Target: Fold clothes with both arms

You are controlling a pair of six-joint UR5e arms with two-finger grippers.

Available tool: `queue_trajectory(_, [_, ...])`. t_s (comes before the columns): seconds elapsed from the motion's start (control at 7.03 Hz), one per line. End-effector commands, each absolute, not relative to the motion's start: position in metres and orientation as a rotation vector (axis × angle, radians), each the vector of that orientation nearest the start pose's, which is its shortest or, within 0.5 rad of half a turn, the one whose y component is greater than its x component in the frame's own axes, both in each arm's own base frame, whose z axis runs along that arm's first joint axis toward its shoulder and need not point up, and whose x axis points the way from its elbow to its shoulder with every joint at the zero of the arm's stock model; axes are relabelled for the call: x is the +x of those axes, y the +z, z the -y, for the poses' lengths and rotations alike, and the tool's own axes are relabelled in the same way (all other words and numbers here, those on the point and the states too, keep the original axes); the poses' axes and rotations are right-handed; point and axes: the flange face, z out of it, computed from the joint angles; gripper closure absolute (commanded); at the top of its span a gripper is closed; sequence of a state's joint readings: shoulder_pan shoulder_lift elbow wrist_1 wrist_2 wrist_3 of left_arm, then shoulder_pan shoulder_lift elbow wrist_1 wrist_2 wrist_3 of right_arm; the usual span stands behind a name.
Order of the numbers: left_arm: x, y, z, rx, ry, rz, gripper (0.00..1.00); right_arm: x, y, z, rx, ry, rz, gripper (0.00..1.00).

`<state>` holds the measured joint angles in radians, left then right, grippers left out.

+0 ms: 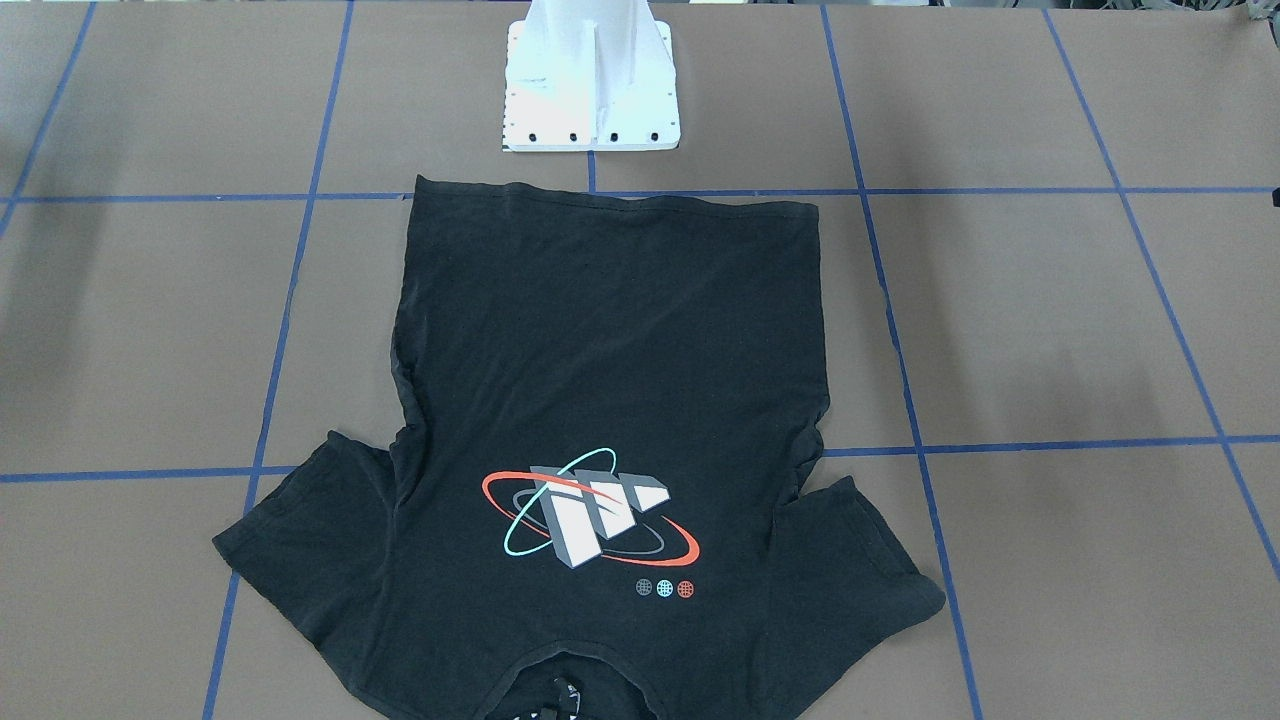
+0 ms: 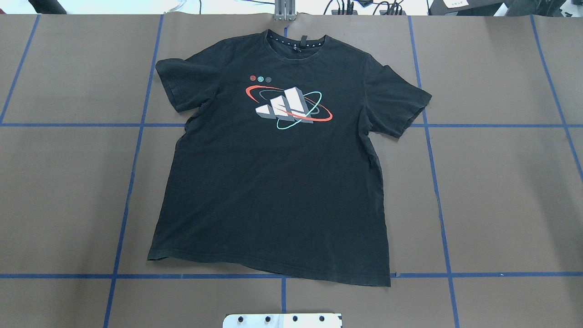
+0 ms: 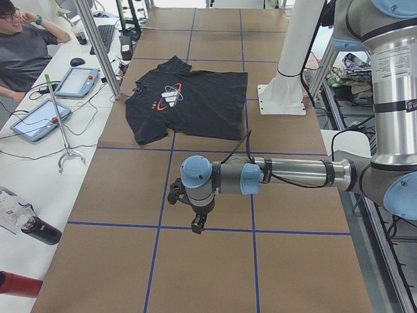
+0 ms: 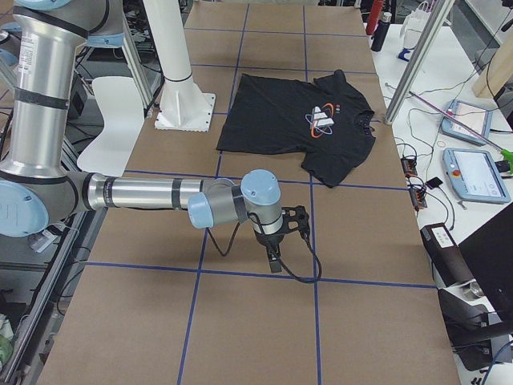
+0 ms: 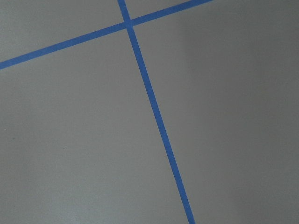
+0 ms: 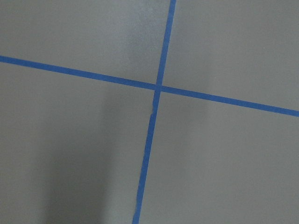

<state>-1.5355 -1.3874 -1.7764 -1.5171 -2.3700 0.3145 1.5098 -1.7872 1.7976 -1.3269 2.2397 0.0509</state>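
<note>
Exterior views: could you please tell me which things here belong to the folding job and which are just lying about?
Job: black T-shirt, spread flat, print up; left gripper; right gripper.
Lying about: tablet, mouse, dark bottle, all on the side bench.

- Bright, even light; only soft shadows fall on the table (image 1: 1050,330).
- The white pedestal (image 1: 590,90) is overexposed.
- Both wrist views look dimmer and greyer.

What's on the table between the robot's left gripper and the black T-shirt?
Between the left gripper and the T-shirt, the exterior left view shows only bare brown table and one blue tape line.
</note>
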Motion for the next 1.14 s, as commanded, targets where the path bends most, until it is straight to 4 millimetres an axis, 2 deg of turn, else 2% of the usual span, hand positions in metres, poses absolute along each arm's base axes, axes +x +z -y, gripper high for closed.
queue_trajectory(0.0, [-0.048, 0.644, 0.414, 0.082, 0.319, -0.796, 0.00, 0.046, 0.624, 0.421, 0.210, -0.099, 0.678, 0.00])
queue_trajectory(0.28, [-0.047, 0.640, 0.416, 0.103, 0.336, -0.795, 0.00, 0.046, 0.618, 0.424, 0.225, -0.099, 0.680, 0.00])
queue_trajectory(0.43, [-0.047, 0.627, 0.423, 0.184, 0.366, -0.778, 0.00, 0.045, 0.612, 0.427, 0.249, -0.101, 0.682, 0.00])
queue_trajectory(0.71, [-0.050, 0.592, 0.440, 0.415, 0.456, -0.686, 0.00, 0.043, 0.597, 0.432, 0.350, -0.130, 0.689, 0.00])
queue_trajectory(0.85, [-0.050, 0.563, 0.457, 0.566, 0.507, -0.651, 0.00, 0.043, 0.591, 0.434, 0.398, -0.148, 0.691, 0.00])
queue_trajectory(1.0, [-0.050, 0.538, 0.475, 0.706, 0.555, -0.619, 0.00, 0.028, 0.581, 0.445, 0.438, -0.199, 0.696, 0.00])
